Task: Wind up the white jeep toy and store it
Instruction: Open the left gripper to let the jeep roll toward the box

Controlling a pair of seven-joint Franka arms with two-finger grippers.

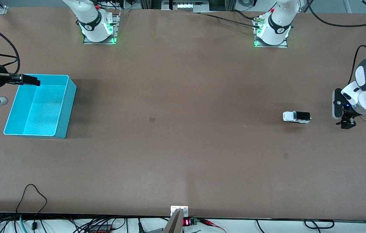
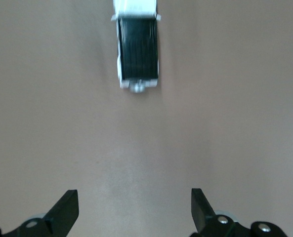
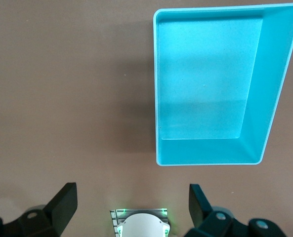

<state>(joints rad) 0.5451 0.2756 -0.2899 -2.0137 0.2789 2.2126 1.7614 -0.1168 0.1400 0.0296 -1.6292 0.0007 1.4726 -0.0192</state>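
Note:
The white jeep toy (image 1: 296, 117) stands on its wheels on the bare table toward the left arm's end, its black roof up. In the left wrist view the jeep (image 2: 138, 49) lies apart from the fingers. My left gripper (image 1: 347, 124) hangs low over the table beside the jeep, toward the table's end, open (image 2: 135, 212) with nothing between its fingers. The cyan bin (image 1: 68, 106) sits at the right arm's end with nothing in it (image 3: 274, 89). My right gripper (image 1: 29, 80) is up over the bin's rim, open (image 3: 133, 210) and holding nothing.
The two arm bases (image 1: 98, 29) (image 1: 272, 30) stand along the table's edge farthest from the front camera. A small dark mark (image 1: 152, 119) is on the tabletop between bin and jeep. Cables (image 1: 34, 200) lie along the nearest edge.

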